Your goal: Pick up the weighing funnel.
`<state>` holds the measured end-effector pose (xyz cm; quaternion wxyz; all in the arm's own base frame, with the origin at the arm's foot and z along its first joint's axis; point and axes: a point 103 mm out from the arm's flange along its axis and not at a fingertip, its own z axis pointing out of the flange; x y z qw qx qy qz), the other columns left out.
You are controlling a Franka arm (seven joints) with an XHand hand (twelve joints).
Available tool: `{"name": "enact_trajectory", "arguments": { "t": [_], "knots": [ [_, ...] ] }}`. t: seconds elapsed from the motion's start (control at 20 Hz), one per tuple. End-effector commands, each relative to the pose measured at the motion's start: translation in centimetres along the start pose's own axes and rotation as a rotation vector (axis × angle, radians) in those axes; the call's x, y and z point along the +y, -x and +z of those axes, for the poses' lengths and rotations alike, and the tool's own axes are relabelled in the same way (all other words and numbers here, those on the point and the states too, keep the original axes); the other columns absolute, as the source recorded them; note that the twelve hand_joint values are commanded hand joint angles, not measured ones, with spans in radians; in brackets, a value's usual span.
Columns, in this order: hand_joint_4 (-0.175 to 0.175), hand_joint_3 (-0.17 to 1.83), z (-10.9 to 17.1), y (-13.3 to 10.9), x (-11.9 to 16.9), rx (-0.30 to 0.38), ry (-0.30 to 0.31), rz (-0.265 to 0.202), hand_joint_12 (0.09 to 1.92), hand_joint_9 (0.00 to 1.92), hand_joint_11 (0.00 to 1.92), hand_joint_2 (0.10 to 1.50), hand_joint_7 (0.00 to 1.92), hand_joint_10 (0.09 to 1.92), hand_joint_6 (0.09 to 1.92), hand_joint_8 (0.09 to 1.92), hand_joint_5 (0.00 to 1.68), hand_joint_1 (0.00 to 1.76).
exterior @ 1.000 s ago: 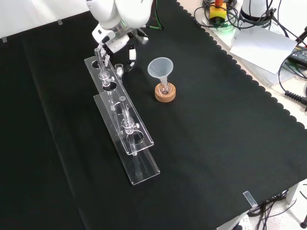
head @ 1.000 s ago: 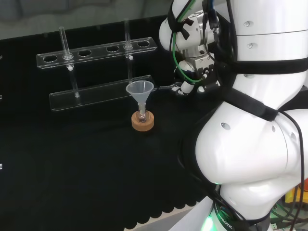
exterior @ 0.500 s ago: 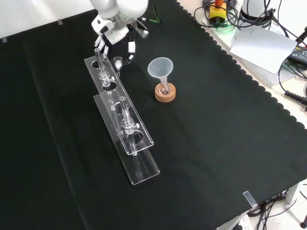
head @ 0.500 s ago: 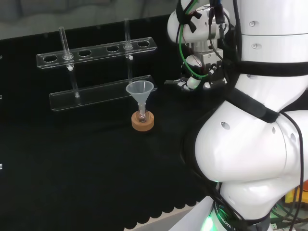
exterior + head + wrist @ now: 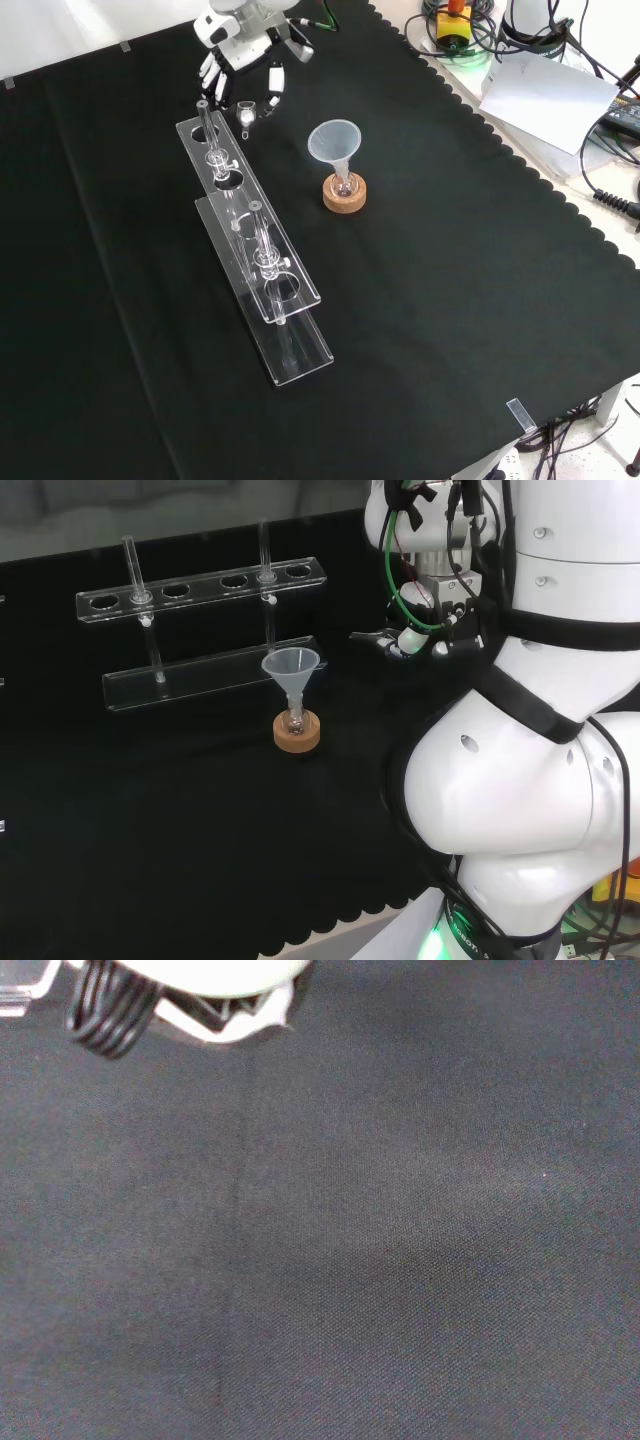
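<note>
In the front view the black and white hand [image 5: 243, 55] hangs above the cloth near the far end of the clear rack. A small clear weighing funnel [image 5: 245, 113] hangs just under it, off the cloth, with the curled fingers [image 5: 275, 80] pinching it. The head view has the hand [image 5: 405, 640] left of the arm's white links, the clear piece's stem pointing left from the fingers. Black cloth and a blurred white part of the hand [image 5: 200, 990] appear in the wrist view.
A big funnel [image 5: 333, 140] stands in a small flask on a cork ring [image 5: 345, 194], right of the hand in the front view. A clear two-tier test tube rack [image 5: 255, 250] with two tubes runs toward the front. Cables and papers lie beyond the cloth's scalloped edge [image 5: 560, 190].
The hand has risen from the cloth beside the rack's end, carrying the small clear piece up with it. In the head view it moved up and to the right.
</note>
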<state>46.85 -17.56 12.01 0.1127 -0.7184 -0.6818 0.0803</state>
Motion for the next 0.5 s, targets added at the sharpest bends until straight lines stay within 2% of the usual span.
{"name": "enact_trajectory", "arguments": {
  "t": [0.05, 0.5],
  "knots": [
    [0.175, 0.68, -1.3, -0.5, -2.0, -0.031, 0.006, -0.002, 1.28, 0.74, 0.47, 0.69, 0.44, 0.53, 0.87, 0.65, 1.17, 1.1],
    [0.175, 0.68, -3.3, -2.0, -4.4, -0.093, -0.025, 0.001, 1.28, 0.73, 0.46, 0.69, 0.42, 0.53, 0.86, 0.64, 1.17, 1.1]
  ]
}}
